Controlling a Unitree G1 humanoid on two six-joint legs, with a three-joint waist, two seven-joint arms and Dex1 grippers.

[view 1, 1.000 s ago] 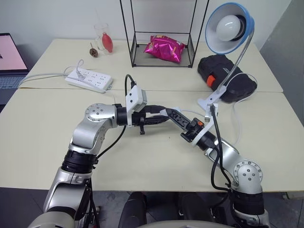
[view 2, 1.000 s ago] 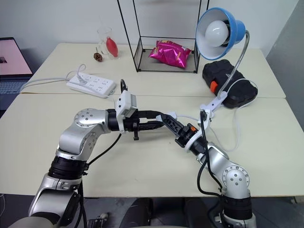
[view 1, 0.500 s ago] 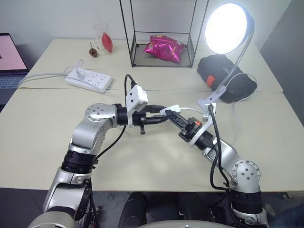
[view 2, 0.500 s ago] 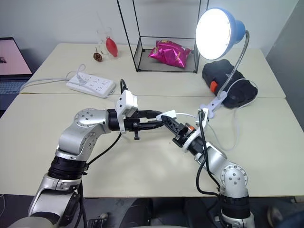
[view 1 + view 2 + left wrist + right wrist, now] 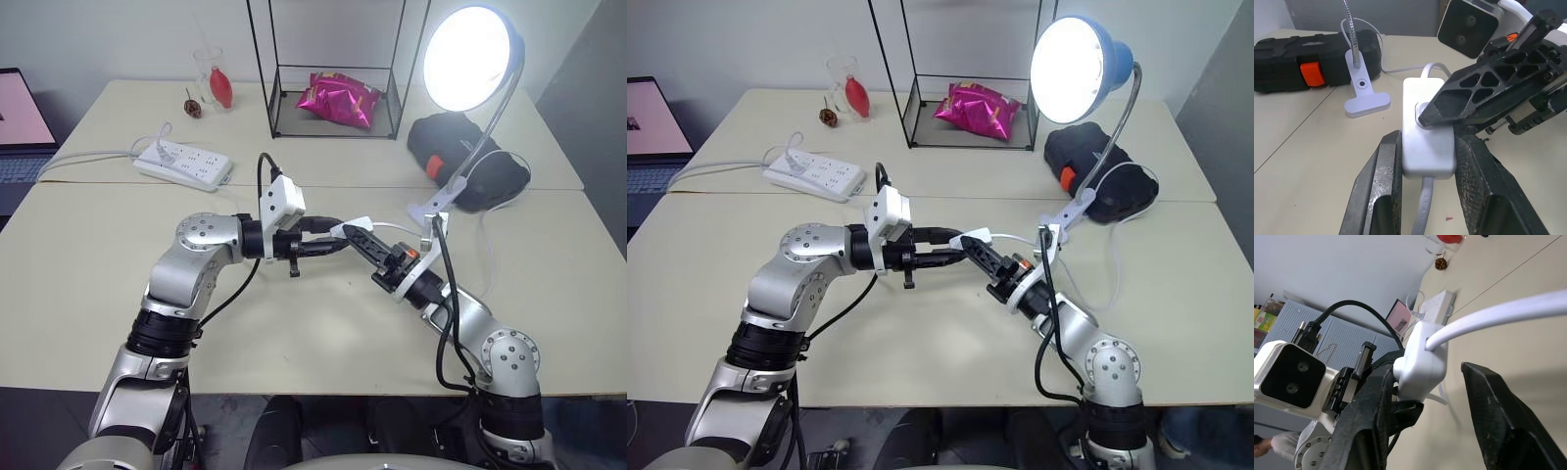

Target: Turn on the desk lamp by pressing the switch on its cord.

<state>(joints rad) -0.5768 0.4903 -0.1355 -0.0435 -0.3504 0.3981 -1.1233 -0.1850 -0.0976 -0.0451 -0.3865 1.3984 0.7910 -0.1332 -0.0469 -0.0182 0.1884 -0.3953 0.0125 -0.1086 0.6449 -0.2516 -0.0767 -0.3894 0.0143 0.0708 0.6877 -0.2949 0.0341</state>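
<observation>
We see two pincers meeting above the middle of the cream table [image 5: 88, 264]. The left pincer [image 5: 1426, 156] is clamped on the switch [image 5: 1425, 137], one black finger pressed against each long side of the small white housing, holding it up off the table. The right pincer [image 5: 1425, 396] stands partly open: one of its fingers [image 5: 1469, 100] rests its tip on the rocker on the switch's top face, while the other finger is apart from the housing on the far side. One cord [image 5: 1422, 208] leaves each end of the switch, thin and white, and one run curves off toward the lamp's clamp.

The desk lamp [image 5: 1073, 69] is lit, its round blue shade glowing bright white. Its silver gooseneck drops to a white clamp base [image 5: 1364, 93] standing on the table at the back right, just beside one black case with an orange latch [image 5: 1308, 61].

Farther back we count one black wire-frame rack [image 5: 338, 69] with one pink foil bag [image 5: 338, 98] inside, one clear glass [image 5: 211, 73] holding something red, one small brown object beside it, and one white power strip [image 5: 184, 164] at the left. One laptop [image 5: 20, 122] shows at the left edge.
</observation>
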